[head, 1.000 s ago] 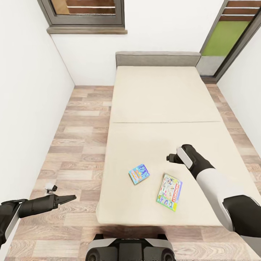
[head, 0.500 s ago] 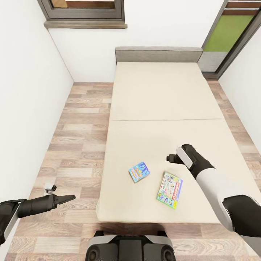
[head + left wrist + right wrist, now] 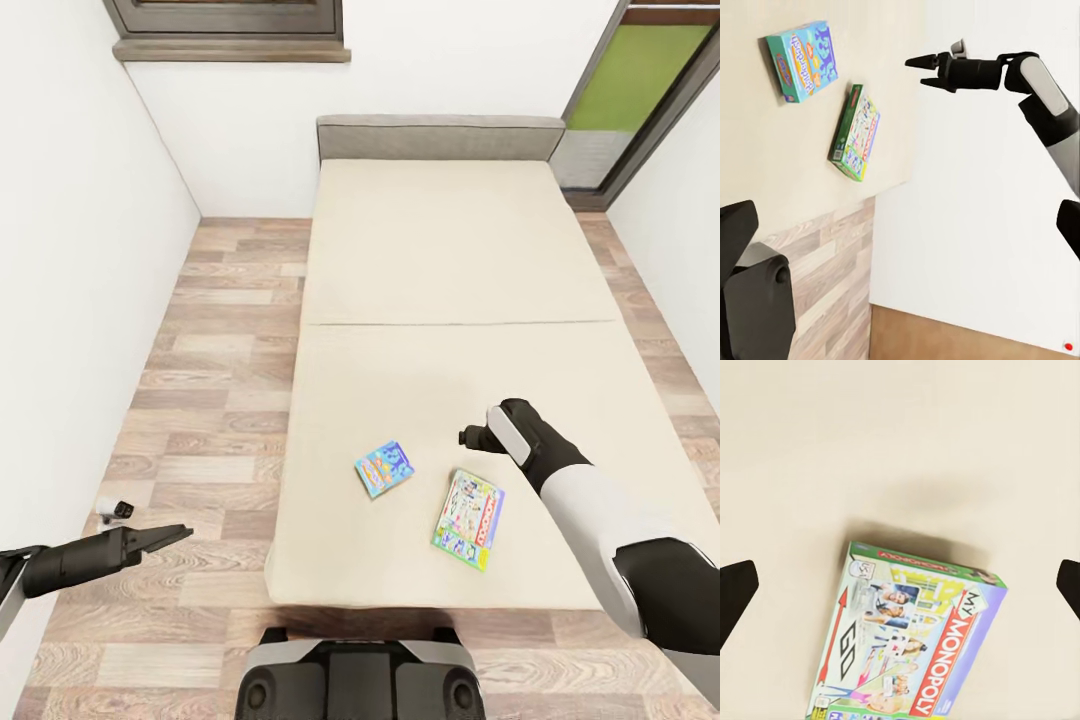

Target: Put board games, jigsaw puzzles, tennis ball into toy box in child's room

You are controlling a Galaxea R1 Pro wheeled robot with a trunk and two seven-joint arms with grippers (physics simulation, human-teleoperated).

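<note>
Two board games lie on the near end of the bed [image 3: 440,260]. One is a light blue box [image 3: 384,470] [image 3: 801,58]. The other is a green-edged Monopoly box [image 3: 468,519] [image 3: 855,132] [image 3: 911,641]. My right gripper [image 3: 921,71] hovers open above the mattress just past the Monopoly box's far edge, its wrist [image 3: 512,432] pointing down. The right wrist view looks straight down on that box, between the spread fingers. My left gripper [image 3: 168,535] is open and empty over the floor, left of the bed. The toy box, table, puzzles and tennis ball are out of view.
A white wall [image 3: 70,300] runs close along the left of the wood-plank floor strip [image 3: 220,400]. My base [image 3: 360,680] stands at the foot of the bed. A window [image 3: 230,20] and a glazed door [image 3: 640,90] are at the far end.
The head view has shifted, so the room sits a little higher in the picture. My left arm has drawn back toward the left wall. The right arm and both games are unmoved.
</note>
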